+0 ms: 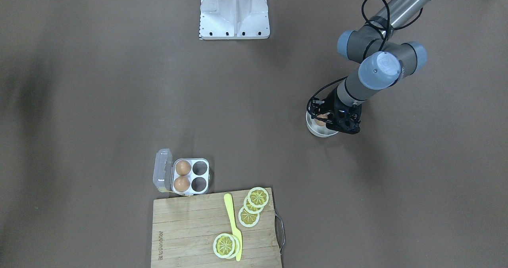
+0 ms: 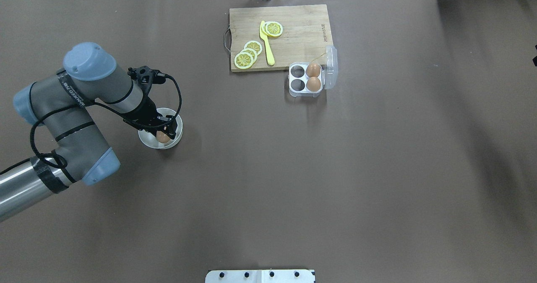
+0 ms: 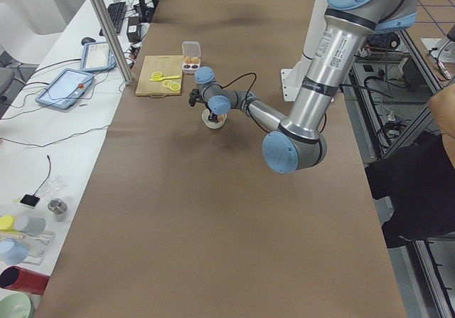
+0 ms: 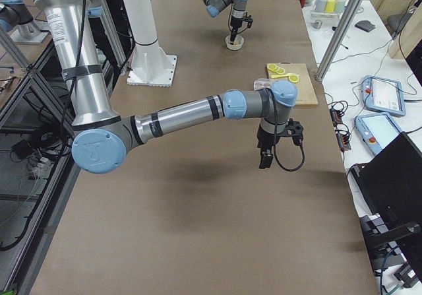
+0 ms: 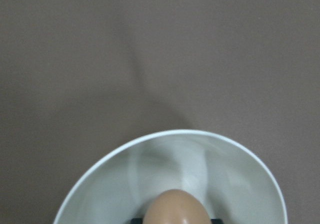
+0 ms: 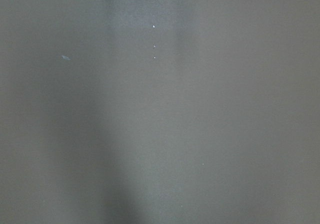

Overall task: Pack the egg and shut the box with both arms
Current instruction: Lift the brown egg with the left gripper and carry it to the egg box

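My left gripper (image 2: 164,133) reaches down into a round white bowl (image 2: 147,142) at the table's left. Its fingers stand at both sides of an orange-brown egg (image 2: 162,138) and look shut on it. The left wrist view shows this egg (image 5: 176,209) low inside the bowl (image 5: 165,169). The box (image 2: 305,79) stands open with its clear lid (image 2: 331,67) tipped back. It holds two eggs (image 2: 313,70) and has two bare cells. My right gripper (image 4: 266,158) hangs over bare table in the exterior right view only; I cannot tell its state.
A wooden cutting board (image 2: 302,31) lies just behind the box, with lemon slices (image 2: 247,54) and a yellow knife (image 2: 267,44) on it. A white metal stand (image 1: 234,12) sits at the robot's side of the table.
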{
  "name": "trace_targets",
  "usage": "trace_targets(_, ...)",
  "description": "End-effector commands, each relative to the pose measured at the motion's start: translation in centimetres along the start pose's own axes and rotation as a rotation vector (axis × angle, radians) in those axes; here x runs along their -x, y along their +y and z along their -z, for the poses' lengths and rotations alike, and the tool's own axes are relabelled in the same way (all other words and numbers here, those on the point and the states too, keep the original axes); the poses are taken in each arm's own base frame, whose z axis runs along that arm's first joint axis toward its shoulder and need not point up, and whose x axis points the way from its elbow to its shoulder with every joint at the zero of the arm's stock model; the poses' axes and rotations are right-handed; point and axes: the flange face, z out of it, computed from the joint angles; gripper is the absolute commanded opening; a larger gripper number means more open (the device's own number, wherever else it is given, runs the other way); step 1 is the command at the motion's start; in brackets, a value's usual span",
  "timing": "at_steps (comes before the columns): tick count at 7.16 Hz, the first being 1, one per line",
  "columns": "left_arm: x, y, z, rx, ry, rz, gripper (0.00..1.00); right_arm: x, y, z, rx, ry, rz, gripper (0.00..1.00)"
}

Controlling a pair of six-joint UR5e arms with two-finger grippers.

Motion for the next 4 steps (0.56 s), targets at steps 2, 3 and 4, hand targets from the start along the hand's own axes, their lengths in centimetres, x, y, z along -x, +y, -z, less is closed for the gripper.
trace_targets(2, -0.9, -1.0, 6.1, -0.087, 0.052, -0.033, 0.48, 0.1, -0.1, 0.2, -0.004, -0.001, 0.002, 1.0)
trace_targets(3, -2.1, -1.1, 7.2, -0.111, 0.067, -0.049, 0.47, 0.3, 0.0, 0.3, -0.006, -0.001, 0.004, 1.0)
trace_targets(4, -3.9, -2.4, 9.2, -0.15, 0.088, -0.056, 0.47, 0.4, 0.0, 0.4, -0.008, -0.001, 0.006, 1.0)
